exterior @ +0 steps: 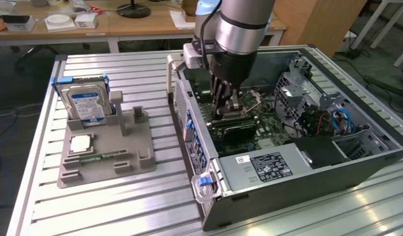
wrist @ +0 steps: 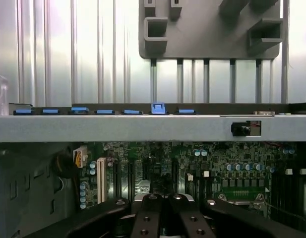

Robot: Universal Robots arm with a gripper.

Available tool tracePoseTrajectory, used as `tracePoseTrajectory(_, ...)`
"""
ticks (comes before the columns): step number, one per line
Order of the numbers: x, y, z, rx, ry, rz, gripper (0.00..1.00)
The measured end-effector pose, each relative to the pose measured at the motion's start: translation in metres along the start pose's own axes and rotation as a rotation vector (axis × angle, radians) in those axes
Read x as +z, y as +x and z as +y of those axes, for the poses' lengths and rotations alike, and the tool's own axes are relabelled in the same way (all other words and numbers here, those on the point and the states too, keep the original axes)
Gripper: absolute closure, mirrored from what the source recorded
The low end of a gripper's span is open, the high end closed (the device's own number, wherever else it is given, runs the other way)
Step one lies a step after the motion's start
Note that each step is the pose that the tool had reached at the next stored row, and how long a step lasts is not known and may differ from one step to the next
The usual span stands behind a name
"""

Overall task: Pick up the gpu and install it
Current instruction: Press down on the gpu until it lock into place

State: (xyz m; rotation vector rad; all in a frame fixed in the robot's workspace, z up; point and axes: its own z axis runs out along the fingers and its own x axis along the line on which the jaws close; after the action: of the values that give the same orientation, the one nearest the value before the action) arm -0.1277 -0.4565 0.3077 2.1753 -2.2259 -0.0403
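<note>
GPU (exterior: pixel 236 129): black-shrouded card lying low inside the open computer case (exterior: pixel 359 169), centre of the exterior frame, set across the green motherboard (exterior: pixel 264 123) where its expansion slots run, so I judge it seated or very nearly so. My gripper (exterior: pixel 226 105): directly above the card, fingers drawn together; the exterior view does not let me tell whether the tips are pressing on the card's upper edge or just clear of it. In the wrist view the two inner fingers (wrist: pixel 149 218) sit side by side with no gap, pointing at the board. My arm comes down steeply from the top centre of the exterior frame, wrist vertical, reaching in over the case's far wall. Left of the case, on the slatted aluminium table (exterior: pixel 90 206): a grey fixture tray (exterior: pixel 132 147) holding an upright hard drive (exterior: pixel 87 102), a processor (exterior: pixel 81 143) and a memory stick (exterior: pixel 97 158). Lower centre: the silver power supply (exterior: pixel 264 167).
</note>
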Motion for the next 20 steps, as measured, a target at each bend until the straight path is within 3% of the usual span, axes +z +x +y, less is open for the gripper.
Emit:
tracePoseTrajectory(6,-0.0003,0.0,-0.0076,0.0,-0.0629,0.0015,0.9)
tracePoseTrajectory(14,-0.0002,0.0,-0.0167,0.0,-0.155,0.0036,0.9)
tracePoseTrajectory(20,0.0032,0.0,-0.0169,0.0,-0.2011,0.008,0.9)
